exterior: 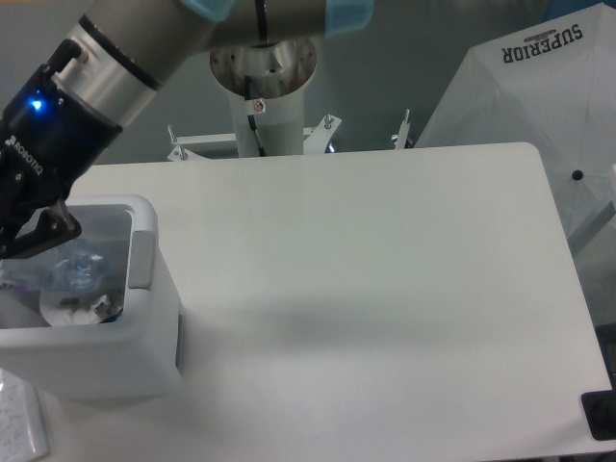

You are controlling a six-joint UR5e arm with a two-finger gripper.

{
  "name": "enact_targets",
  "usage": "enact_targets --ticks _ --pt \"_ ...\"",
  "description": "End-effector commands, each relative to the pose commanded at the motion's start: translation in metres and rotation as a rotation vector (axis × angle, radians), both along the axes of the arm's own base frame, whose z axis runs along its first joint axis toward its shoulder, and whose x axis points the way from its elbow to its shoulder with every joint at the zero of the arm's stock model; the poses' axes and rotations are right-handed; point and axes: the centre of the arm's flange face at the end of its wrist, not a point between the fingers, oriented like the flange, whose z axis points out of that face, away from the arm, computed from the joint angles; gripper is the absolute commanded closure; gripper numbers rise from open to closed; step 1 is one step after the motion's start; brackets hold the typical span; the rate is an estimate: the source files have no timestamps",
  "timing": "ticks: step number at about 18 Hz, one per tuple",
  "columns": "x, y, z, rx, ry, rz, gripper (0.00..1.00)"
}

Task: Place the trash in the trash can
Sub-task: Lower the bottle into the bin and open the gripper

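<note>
I see the gripper [14, 236] at the frame's left edge above the trash can [144, 337]; its jaws are cut off, so I cannot tell their state. The clear trash [77, 274] lies inside the can. Right of the can, the white bench [385, 289] spreads wide.

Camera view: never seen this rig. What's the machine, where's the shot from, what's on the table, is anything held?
It is one shot from a fixed camera looking down at a white table from above and in front. The machine is a single robot arm; its grey column stands behind the table, and its black hand sits at the left edge, partly cut off by the frame. I cannot tell whether the hand is open or holding anything. Under it, at the table's left end, stands a pale bin. Inside the bin lies crumpled clear plastic trash. Nothing else shows on the tabletop but a clear plastic-wrapped item at the lower left corner. A white cover printed "SUPERIOR" is behind, at right.
</note>
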Motion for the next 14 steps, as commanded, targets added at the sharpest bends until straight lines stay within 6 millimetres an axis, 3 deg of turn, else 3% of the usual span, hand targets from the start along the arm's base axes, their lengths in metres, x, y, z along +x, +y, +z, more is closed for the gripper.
enact_targets --ticks 1,2,7,10,14 --pt "-0.002 0.000 -0.001 -0.001 0.000 0.002 0.10" --pt "-0.005 -0.001 0.000 0.000 0.000 0.008 0.01" --pt "-0.025 -0.010 0.003 0.002 0.003 0.042 0.00" --pt "-0.054 -0.019 0.001 -0.005 0.007 0.094 0.00" --pt "-0.111 -0.044 -0.006 -0.023 0.007 0.196 0.00"
